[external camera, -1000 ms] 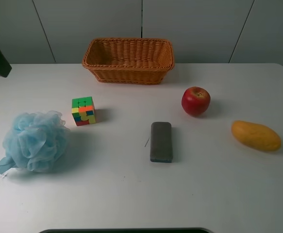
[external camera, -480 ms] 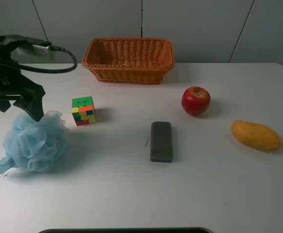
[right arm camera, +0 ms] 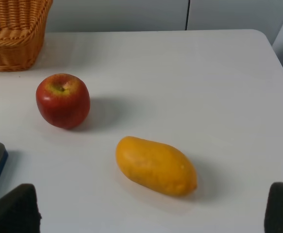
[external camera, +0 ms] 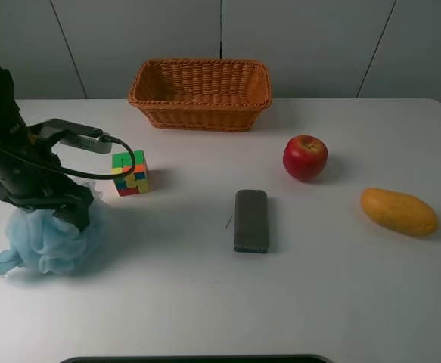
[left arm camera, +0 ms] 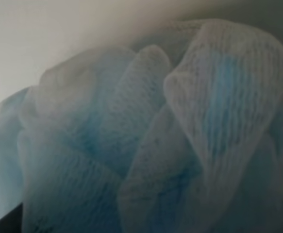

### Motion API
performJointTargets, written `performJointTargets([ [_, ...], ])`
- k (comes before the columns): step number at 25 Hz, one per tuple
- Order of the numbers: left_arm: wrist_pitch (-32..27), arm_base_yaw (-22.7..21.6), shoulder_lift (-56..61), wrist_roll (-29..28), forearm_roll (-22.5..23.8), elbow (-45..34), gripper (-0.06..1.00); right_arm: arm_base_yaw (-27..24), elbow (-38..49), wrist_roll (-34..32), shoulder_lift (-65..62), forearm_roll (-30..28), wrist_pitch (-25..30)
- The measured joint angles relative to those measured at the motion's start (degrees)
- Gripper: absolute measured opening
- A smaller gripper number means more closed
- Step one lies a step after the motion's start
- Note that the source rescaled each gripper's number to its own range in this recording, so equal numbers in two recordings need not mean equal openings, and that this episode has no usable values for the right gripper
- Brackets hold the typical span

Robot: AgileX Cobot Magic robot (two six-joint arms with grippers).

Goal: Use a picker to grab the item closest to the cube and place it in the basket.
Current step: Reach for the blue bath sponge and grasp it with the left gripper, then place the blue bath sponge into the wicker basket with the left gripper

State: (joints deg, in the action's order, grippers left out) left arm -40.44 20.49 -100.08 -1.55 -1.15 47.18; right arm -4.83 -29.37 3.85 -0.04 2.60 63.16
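Left jaws are hidden in loofah (external camera: 50, 242) near cube (external camera: 129, 172); grip cannot be told. Right jaws are spread over desk (right arm camera: 228, 97) near mango (right arm camera: 156, 166).

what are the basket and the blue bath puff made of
The basket looks like woven wicker or rattan, matte tan-orange: its wall shows crossing strands and a braided rim. The bath puff looks like soft plastic netting, pale blue and sheer: the left wrist view shows fine mesh gathered in folds.
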Motion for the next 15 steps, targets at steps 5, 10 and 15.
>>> performJointTargets([
  [5, 1.67, 0.0, -3.75, 0.13, -0.43, -0.23, 0.98, 0.0, 0.0, 0.0, 0.0, 0.0, 0.0],
  [10, 1.78, 0.0, -4.82, 0.01, -0.87, -0.23, 0.67, 0.0, 0.0, 0.0, 0.0, 0.0, 0.0],
  [15, 1.78, 0.0, -4.74, 0.01, -2.12, -0.23, 0.67, 0.0, 0.0, 0.0, 0.0, 0.0, 0.0],
])
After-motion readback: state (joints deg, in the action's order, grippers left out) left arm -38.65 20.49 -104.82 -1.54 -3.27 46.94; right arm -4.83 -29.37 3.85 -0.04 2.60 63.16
